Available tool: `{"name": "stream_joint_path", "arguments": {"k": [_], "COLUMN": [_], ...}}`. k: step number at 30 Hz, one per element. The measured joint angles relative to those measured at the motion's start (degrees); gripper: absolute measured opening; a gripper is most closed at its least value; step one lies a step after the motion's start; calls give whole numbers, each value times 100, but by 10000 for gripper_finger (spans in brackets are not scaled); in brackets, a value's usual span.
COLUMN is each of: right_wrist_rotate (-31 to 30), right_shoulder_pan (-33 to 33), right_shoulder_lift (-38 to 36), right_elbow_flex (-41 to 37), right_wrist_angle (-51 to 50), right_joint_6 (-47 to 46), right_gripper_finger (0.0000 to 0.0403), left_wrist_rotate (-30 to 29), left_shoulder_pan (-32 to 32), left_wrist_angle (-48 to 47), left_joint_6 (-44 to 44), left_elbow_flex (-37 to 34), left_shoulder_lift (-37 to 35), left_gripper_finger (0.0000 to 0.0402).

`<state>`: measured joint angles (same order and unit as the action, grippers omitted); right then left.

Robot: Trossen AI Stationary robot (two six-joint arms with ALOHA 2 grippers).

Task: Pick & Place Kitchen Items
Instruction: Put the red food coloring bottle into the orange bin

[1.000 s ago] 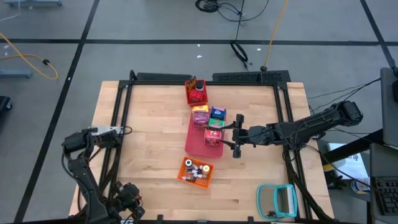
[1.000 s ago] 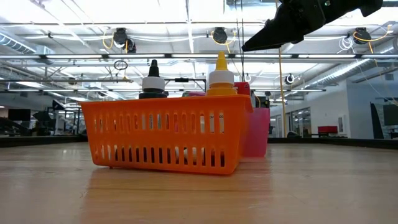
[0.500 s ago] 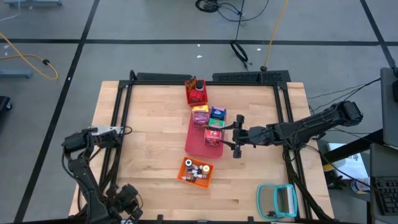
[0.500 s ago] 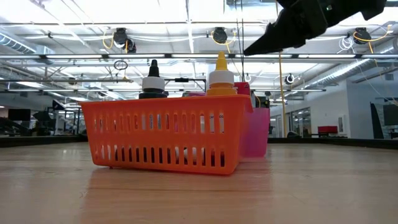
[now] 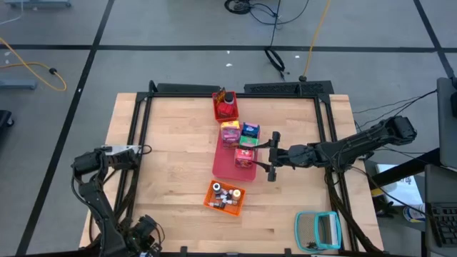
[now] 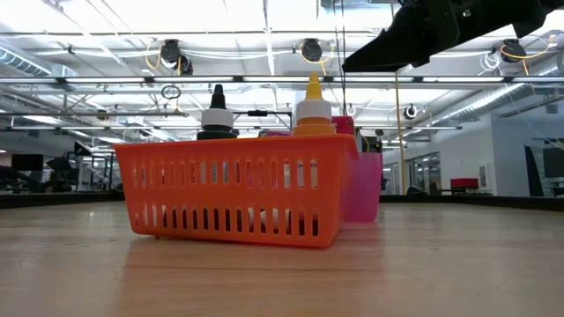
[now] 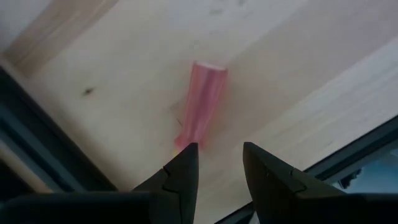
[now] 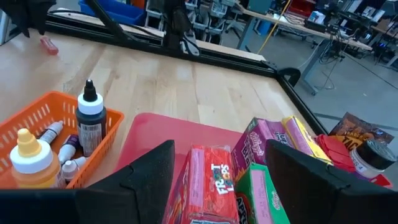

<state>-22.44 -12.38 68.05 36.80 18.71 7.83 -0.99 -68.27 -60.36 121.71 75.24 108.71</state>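
Over at the table's centre, a flat red mat is carrying a cluster of cartons: a pink-purple one, a blue one and a red Froot Loops box standing beside a green packet. Right gripper is hovering just off the mat's 3 o'clock edge, fingers spread wide and gripping nothing, pointing toward 9 o'clock at those boxes. Up at 12 o'clock from the mat, a red bin is holding a dark-lidded jar and a snack packet. Down at 6 o'clock, the orange basket is keeping a black-capped bottle, a yellow-capped bottle and a few tiny ones. Left gripper is sitting way down at the table's 7 o'clock corner, fingers slightly parted, empty, right above a small pink tube lying flat on the wood. Teal-framed thing is resting at 5 o'clock.
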Motion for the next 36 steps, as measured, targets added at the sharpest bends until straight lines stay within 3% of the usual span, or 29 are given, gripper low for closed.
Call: {"name": "stream_joint_path", "arguments": {"k": [8, 16, 25, 28, 33, 36], "right_wrist_rotate": [0, 0, 0, 0, 0, 0], "right_shoulder_pan": [0, 0, 2, 2, 2, 2], "right_shoulder_lift": [0, 0, 0, 0, 0, 0], "right_elbow_flex": [0, 0, 0, 0, 0, 0], "right_wrist_angle": [12, 12, 16, 21, 23, 23], "right_joint_6": [38, 37, 66, 72, 79, 78], "right_gripper_finger": [242, 242, 242, 242, 242, 242], "left_wrist_rotate": [-50, 484, 415, 450, 496, 505], "left_shoulder_pan": [4, 70, 109, 114, 124, 170], "left_wrist_angle": [75, 299, 396, 403, 400, 400], "left_joint_6": [-2, -92, -312, -280, -212, -114], "left_elbow_flex": [-146, -599, -636, -636, -632, -629], "left_shoulder_lift": [1, 7, 2, 2, -9, -9], "left_gripper_finger": [127, 127, 125, 99, 17, 19]}}
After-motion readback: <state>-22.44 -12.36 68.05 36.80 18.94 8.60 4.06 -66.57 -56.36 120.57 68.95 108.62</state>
